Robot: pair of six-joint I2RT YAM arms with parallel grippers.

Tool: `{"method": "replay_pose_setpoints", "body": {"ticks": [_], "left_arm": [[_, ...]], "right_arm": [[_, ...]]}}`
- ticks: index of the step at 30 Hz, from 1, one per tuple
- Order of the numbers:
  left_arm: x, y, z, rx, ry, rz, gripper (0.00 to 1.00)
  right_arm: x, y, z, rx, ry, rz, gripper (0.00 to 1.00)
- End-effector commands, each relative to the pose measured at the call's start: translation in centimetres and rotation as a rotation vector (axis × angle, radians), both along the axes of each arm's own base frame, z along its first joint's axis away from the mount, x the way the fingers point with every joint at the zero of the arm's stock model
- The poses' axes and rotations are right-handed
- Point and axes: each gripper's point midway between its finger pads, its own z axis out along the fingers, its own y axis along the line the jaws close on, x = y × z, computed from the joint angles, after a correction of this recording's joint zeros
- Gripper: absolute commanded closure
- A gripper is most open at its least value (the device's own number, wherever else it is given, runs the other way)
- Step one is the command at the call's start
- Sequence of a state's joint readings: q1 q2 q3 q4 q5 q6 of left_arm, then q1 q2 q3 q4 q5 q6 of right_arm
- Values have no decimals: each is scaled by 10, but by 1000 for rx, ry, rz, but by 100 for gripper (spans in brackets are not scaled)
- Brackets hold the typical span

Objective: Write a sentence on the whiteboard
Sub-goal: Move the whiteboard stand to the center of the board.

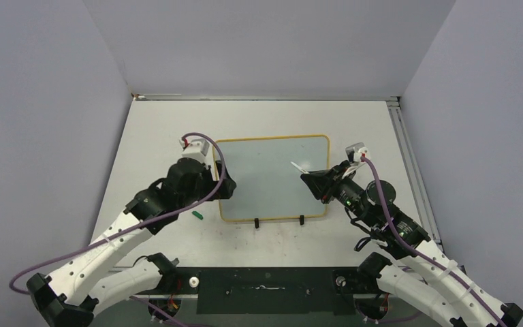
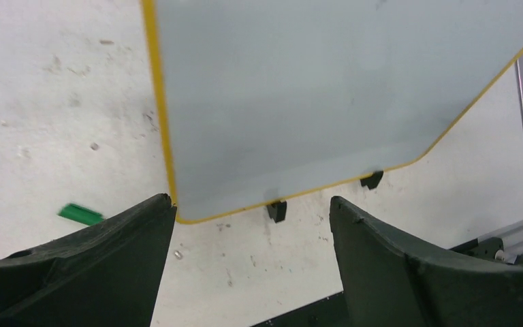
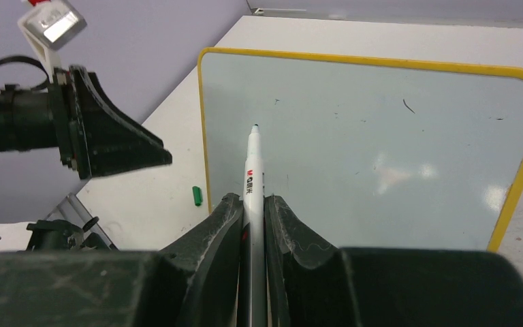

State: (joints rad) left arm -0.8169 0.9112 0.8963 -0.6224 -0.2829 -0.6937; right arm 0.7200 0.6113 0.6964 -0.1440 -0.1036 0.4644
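1. On the table (image 1: 163,136), just ahead of both arms, the whiteboard (image 1: 272,177) lies flat. Its yellow-orange frame is square to the table edges, and its two black clip feet (image 1: 256,222) are on the near edge.
2. The left gripper (image 2: 252,204) sits at the board's left edge near the near-left corner. Its fingers are spread wide, and in the left wrist view that corner shows between them; neither finger visibly touches the frame.
3. The right gripper (image 3: 252,204) is closed tightly on a white marker (image 3: 252,163), which is clamped between its two fingers with the barrel pointing forward.
4. The marker's dark tip is uncapped and lies over the board's surface. In the top view it is over the right-hand part, pointing toward the far left. Whether it touches the board cannot be told.
5. The board's pale surface (image 3: 381,157) carries a few faint specks and short dark strokes.
6. A small green cap (image 1: 198,215) lies on the table just left of the board's near-left corner, apart from both grippers.
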Motion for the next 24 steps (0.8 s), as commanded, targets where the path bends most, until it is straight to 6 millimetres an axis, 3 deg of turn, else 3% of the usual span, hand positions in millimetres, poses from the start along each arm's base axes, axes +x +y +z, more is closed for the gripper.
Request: {"method": "replay_pose_setpoints", "body": {"ticks": [1,7,10,17,24], "left_arm": [[24,3,45,-56,-118,-177,18],[73,23,41,-76,-129,-143,18],[88,20,43,-93,-157,-154,18],[101,5,28,-95,-141,-223,18],[93,-3,31,-160,-143,-248,18]], "right_arm": [[4,0,15,36,-38,-18,95],[5,3,18,52,-35,-11,95],[5,3,19,53,-37,-11,95],[5,2,17,43,-33,-18,95],[7,1,13,34,-26,-28,95]]}}
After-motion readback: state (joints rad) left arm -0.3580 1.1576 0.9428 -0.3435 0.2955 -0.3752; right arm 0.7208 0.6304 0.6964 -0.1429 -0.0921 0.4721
